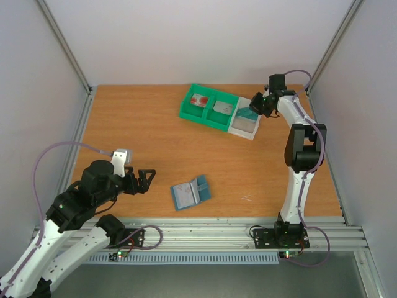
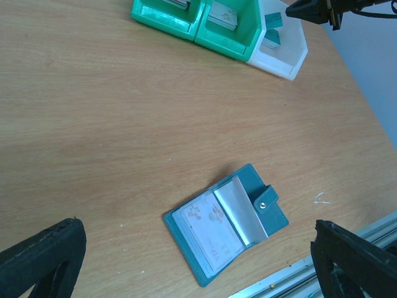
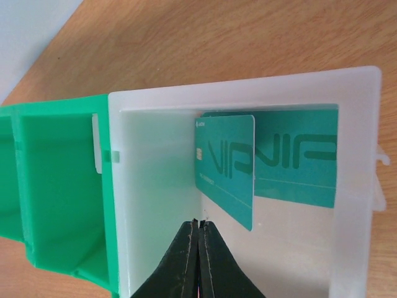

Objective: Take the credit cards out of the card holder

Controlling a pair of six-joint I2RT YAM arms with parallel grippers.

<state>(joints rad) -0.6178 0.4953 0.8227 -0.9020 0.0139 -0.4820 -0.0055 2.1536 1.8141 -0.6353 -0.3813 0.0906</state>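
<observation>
While right fingers [image 3: 183,264] pressed together, thin glossy teal card [image 3: 226,167] sits near, untouched, at 1 o'clock; left fingers [image 2: 43,261] spread wide.

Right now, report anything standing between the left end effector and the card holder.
Nothing visible does. The open left end effector faces the card holder, with only wooden tabletop between them. The green-and-white tray sits far behind it.
</observation>
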